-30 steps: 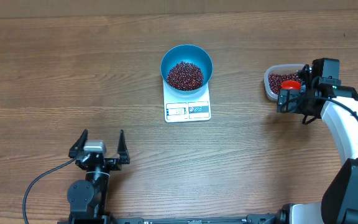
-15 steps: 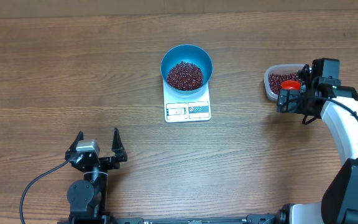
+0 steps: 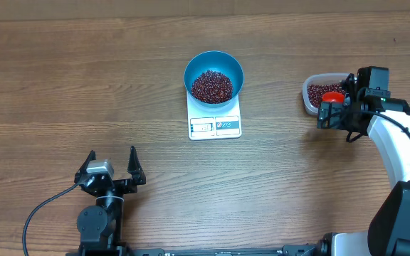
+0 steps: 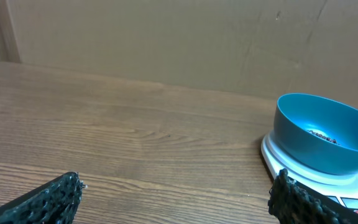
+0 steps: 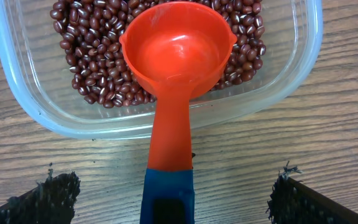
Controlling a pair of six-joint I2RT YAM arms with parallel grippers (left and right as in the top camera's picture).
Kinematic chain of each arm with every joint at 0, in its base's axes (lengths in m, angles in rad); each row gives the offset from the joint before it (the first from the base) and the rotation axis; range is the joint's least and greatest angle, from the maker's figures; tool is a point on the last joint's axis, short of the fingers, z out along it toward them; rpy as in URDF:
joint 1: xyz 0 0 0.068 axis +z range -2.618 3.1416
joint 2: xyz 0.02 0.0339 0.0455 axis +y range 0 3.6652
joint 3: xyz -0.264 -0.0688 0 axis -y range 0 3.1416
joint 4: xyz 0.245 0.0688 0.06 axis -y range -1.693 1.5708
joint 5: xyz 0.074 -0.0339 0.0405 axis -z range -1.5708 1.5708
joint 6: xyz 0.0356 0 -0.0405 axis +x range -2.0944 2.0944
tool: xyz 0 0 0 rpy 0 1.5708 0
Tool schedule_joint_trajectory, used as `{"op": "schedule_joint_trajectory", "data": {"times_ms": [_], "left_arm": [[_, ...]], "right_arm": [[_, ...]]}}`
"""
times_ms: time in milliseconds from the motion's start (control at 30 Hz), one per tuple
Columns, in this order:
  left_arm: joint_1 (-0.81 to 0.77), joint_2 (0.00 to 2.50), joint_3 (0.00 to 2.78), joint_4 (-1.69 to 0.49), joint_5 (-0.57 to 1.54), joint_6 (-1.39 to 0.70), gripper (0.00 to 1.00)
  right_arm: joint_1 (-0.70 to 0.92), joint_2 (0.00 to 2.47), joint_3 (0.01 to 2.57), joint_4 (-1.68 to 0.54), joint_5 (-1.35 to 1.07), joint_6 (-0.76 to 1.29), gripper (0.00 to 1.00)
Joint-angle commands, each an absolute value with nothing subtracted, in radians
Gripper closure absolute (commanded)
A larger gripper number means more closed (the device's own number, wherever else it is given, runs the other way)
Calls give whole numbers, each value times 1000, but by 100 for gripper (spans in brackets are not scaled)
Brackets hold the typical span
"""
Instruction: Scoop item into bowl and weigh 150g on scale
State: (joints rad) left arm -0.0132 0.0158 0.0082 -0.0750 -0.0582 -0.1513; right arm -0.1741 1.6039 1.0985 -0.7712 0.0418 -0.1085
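The blue bowl (image 3: 214, 65) stands on the white scale (image 3: 215, 125) at table centre and holds a heap of maroon beans (image 3: 212, 86). More beans (image 5: 92, 43) lie in a clear tub (image 5: 17, 93) at the right. An empty orange scoop (image 5: 176, 50) rests its cup on them. Its blue handle (image 5: 166, 193) sticks out between the wide-apart fingers of my right gripper (image 5: 173, 199), with a gap on each side. My left gripper (image 3: 113, 151) is open and empty near the front left. In the left wrist view the bowl (image 4: 325, 134) and scale (image 4: 278, 155) sit ahead to the right.
The clear tub (image 3: 310, 94) sits near the right table edge, with my right arm (image 3: 397, 142) reaching in from the front right. Bare wooden tabletop (image 3: 84, 85) stretches left of the scale. A brown wall (image 4: 166, 37) stands behind the table.
My left gripper has shifted slightly left and toward the front edge, then held still. The right gripper, scoop, bowl and scale have not moved.
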Motion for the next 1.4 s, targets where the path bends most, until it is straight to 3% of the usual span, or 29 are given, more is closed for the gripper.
{"op": "schedule_joint_trajectory", "data": {"times_ms": [0,900,1367], "left_arm": [[-22,4,5,-71,-77,-157,0],[-22,4,5,-71,-77,-157,1],[-22,4,5,-71,-77,-157,0]], "right_arm": [[-169,1607,1093,-765,51,-113,0],[-169,1588,1093,-766,51,-113,0],[-169,1304,1093,-683,-123,-102,0]]}}
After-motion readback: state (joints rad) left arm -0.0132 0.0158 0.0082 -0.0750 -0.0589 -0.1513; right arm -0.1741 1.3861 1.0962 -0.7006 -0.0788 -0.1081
